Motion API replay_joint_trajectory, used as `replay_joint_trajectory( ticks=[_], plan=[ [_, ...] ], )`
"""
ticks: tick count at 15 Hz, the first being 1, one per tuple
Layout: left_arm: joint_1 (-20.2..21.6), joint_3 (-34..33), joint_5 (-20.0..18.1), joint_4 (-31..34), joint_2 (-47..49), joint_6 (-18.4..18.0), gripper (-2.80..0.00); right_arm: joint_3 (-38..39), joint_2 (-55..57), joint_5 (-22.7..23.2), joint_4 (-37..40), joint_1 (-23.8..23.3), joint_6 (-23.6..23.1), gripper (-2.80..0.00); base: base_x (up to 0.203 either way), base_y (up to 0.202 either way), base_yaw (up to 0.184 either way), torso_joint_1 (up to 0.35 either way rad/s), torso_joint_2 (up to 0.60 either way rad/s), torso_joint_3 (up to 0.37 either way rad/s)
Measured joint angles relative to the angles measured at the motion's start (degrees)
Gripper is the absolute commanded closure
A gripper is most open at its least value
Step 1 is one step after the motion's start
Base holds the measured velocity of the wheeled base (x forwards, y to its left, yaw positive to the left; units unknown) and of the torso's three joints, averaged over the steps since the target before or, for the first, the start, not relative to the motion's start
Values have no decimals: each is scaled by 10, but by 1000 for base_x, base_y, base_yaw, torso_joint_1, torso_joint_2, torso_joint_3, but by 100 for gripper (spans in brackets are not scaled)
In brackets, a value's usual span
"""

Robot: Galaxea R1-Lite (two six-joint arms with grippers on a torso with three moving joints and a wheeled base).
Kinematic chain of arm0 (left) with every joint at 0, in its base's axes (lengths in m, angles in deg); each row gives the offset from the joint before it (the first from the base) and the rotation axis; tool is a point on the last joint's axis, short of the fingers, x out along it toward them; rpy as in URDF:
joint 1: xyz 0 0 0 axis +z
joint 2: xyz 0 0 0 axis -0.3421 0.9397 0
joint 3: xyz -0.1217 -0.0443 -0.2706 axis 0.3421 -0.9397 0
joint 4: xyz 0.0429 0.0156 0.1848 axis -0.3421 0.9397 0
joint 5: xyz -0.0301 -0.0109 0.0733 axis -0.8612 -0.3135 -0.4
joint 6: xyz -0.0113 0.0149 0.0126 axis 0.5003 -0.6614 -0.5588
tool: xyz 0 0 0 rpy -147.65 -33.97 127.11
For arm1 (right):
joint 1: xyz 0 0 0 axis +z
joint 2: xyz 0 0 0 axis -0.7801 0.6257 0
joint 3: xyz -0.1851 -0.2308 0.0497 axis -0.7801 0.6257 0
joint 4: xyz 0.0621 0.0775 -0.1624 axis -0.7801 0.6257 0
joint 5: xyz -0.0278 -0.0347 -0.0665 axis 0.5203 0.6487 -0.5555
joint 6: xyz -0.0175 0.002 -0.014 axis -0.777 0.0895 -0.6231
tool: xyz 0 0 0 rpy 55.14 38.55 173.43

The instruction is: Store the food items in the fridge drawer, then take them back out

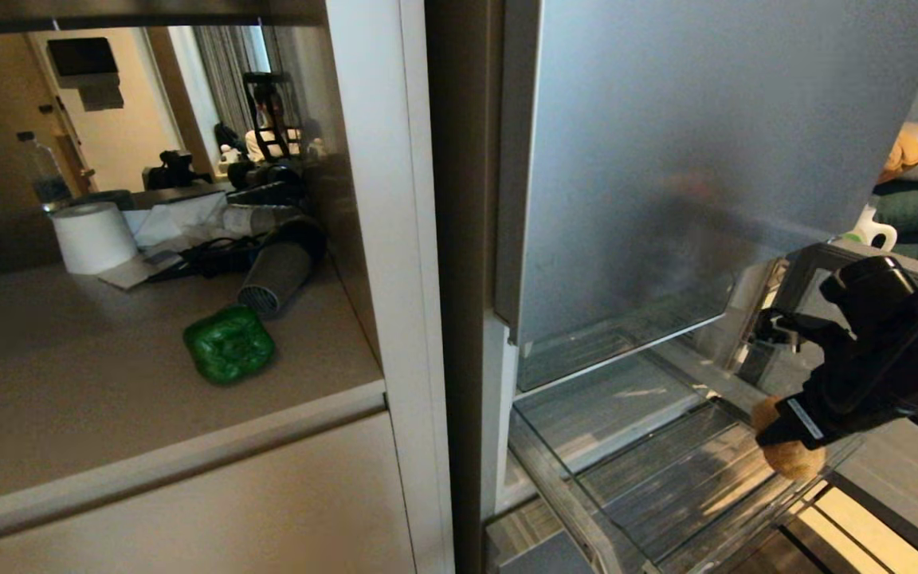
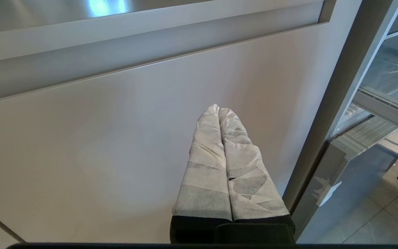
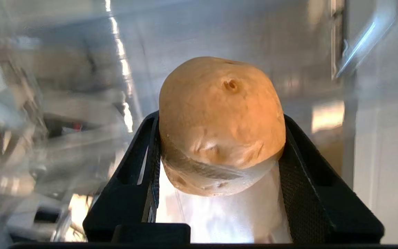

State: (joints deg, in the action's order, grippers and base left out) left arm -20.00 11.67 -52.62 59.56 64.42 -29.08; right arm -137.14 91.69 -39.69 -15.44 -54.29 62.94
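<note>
The tan-yellow potato (image 3: 221, 124) sits between the black fingers of my right gripper (image 3: 219, 148), which is shut on it. In the head view that gripper (image 1: 778, 434) holds the potato (image 1: 787, 458) over the right part of the pulled-out clear fridge drawer (image 1: 650, 486), whose ribbed bottom shows bare. On the beige counter (image 1: 68, 399) to the left lies the glossy green bell pepper (image 1: 228, 344), apart from both arms. My left gripper (image 2: 218, 110) is shut on nothing, its taped fingers pressed together in front of a beige cabinet door (image 2: 116, 155).
The silver-grey fridge door (image 1: 706, 159) stands above the drawer. A white pillar (image 1: 395, 279) separates counter and fridge. Further back on the counter are a hair dryer (image 1: 280, 275), a paper roll (image 1: 94, 237) and a water bottle (image 1: 45, 171).
</note>
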Motion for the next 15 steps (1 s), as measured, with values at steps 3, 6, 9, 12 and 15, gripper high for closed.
replay_joint_trajectory(
  ticks=[3,6,9,12,15],
  plan=[
    [0,0,0,0,0,0,0,18,-44,0,-2,0,3,0,0,0,0,0,0,0],
    [0,0,0,0,0,0,0,35,-76,-1,-3,-1,3,0,0,0,0,0,0,0],
    [0,0,0,0,0,0,0,69,-117,2,-4,-1,7,0,0,0,0,0,0,0],
    [0,0,0,0,0,0,0,117,-189,32,-7,-1,18,0,0,0,0,0,0,0],
    [0,0,0,0,0,0,0,180,-281,56,-18,-1,35,0,0,0,0,0,0,0]
  ],
)
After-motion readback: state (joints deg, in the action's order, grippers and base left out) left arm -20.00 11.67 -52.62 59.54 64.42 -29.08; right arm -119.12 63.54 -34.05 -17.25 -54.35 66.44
